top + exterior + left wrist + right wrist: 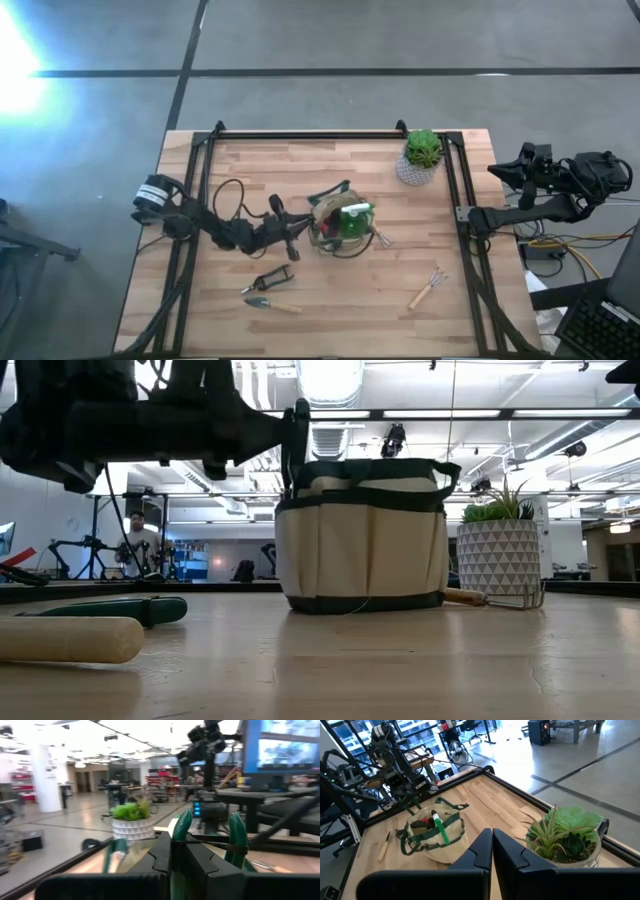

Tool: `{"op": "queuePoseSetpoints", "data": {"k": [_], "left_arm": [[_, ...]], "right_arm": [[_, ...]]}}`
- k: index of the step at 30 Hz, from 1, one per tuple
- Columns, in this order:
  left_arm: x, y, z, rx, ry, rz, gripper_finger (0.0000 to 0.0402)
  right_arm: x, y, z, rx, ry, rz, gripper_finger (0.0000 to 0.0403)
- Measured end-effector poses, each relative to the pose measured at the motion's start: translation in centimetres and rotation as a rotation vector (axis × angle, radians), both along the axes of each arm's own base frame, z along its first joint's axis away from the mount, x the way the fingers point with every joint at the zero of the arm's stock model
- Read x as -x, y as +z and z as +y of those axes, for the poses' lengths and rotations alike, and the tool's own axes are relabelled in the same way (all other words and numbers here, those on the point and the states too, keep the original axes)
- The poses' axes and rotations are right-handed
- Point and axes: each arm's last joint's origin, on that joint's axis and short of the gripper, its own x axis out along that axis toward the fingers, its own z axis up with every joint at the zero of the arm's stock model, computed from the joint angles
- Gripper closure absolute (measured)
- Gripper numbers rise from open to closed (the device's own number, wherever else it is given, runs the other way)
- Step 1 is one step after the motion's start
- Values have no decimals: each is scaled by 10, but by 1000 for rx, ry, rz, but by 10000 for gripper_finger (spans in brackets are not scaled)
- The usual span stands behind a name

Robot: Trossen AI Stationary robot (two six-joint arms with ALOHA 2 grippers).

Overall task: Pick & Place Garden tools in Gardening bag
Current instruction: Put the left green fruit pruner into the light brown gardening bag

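Nearest, left end effector (296,228) grasps a green-handled tool at the gardening bag (335,228); right one (492,851) clenched off-table.

Robotics lab: ceiling ducts (330,380), other robot rigs (90,545), monitors (287,745).

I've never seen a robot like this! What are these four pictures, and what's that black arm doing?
It's a robot with two dark arms, each ending in a two-finger gripper. One picture looks straight down on the wooden table, one looks across it from table height, and each wrist carries its own camera.

The left gripper is pinching a green-handled tool over the gardening bag. A green spray bottle is already inside the bag. Waiting on the table are the pruners, a trowel and a fork. The potted plant is only decoration.

The right gripper rests shut and empty, off the table's right side.
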Motion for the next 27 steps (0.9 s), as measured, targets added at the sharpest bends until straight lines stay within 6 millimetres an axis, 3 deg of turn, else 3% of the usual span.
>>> {"op": "queuePoseSetpoints", "data": {"k": [10,16,27], "left_arm": [[1,-4,2,-5,68,46,376],[0,-4,-1,16,-58,14,376],[-1,-6,-2,26,-94,0,376]], "right_arm": [[0,0,0,0,0,0,394],[0,0,0,0,0,0,394],[0,0,0,0,0,0,394]]}}
